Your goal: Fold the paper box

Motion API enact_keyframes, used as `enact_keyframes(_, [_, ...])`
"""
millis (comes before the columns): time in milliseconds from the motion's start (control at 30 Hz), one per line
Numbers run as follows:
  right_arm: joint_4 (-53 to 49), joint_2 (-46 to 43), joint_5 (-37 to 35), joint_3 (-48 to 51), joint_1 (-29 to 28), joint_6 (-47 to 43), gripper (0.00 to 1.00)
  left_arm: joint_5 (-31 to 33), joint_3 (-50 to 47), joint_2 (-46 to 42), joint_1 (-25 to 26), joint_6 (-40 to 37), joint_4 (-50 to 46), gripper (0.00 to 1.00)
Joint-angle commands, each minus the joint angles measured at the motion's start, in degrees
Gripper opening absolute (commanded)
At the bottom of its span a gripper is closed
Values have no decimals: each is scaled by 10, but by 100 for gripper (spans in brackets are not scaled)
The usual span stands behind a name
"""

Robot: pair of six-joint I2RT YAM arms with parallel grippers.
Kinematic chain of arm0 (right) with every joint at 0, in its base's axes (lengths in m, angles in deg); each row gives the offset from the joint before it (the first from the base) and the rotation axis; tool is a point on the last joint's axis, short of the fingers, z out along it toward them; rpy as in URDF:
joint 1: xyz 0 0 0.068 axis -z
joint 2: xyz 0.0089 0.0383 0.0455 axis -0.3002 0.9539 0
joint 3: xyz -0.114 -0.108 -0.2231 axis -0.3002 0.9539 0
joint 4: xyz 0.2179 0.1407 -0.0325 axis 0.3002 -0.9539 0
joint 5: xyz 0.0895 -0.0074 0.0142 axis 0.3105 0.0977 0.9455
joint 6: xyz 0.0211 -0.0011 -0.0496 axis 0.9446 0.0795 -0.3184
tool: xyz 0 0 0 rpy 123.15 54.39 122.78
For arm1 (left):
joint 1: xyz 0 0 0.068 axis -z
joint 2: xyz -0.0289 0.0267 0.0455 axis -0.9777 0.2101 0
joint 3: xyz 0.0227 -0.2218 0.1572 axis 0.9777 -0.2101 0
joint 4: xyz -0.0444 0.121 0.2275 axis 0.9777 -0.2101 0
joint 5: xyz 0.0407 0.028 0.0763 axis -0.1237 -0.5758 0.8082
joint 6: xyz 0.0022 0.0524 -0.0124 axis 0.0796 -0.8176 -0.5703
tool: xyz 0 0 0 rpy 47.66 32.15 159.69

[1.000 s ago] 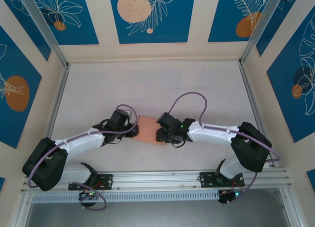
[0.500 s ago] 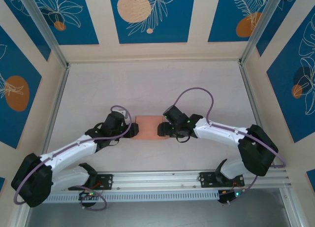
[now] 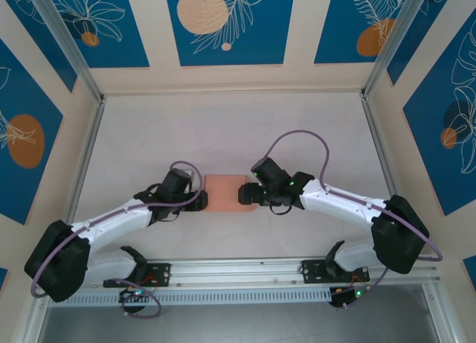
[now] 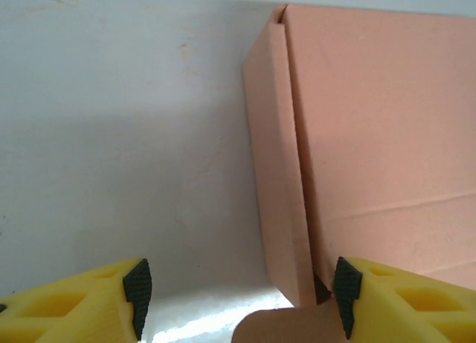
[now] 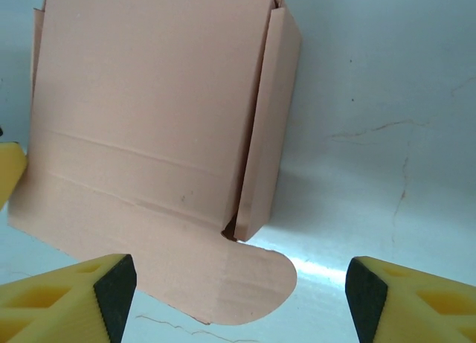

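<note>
- Count, left to right: one left hand (image 3: 199, 201), one paper box (image 3: 225, 193), one right hand (image 3: 244, 196). Two arms in all, two yellow fingers (image 4: 82, 302) per hand, each with a black pad.
- Paper box flat on the white bench (image 3: 223, 127), about mid-width and nearer the front rail than the back wall, squarely between the two hands.
- Left hand (image 4: 242, 298) at the box's left end, low to the bench, jaws spread and clamping nothing. One pad off over bare bench, the other just beside the box's corner.
- Right hand (image 5: 242, 302) at the box's right end, jaws spread wide and also clamping nothing. Rounded tab of the box lying between the fingers.
- Edges: metal rails along left and right sides of the bench, mounting rail along the front, blue-and-cream panels behind.
- Open room: wide bare bench beyond the box toward the back wall, and out to either side rail.
- Paper box (image 5: 149, 112) salmon-pink, shallow rectangle, top panel closed with a faint crease across it.
- Narrow side flap (image 4: 279, 172) folded against the box's end; seam visible along it.
</note>
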Motion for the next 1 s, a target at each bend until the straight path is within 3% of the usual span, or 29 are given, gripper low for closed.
enact_keyframes(0, [31, 27, 36, 8, 9, -9, 77, -12, 20, 25, -10, -13, 24, 65])
enact_keyframes(267, [57, 86, 69, -5, 11, 8, 71, -47, 6, 51, -11, 10, 62, 55])
enact_keyframes(500, [-89, 86, -37, -64, -44, 63, 71, -49, 0, 43, -11, 27, 72, 52])
enact_keyframes(667, [-168, 91, -96, -105, -80, 87, 72, -31, 16, 21, -11, 16, 56, 58])
enact_keyframes(967, [-134, 85, -59, -91, -80, 101, 71, -31, 77, 70, -10, -30, 68, 68])
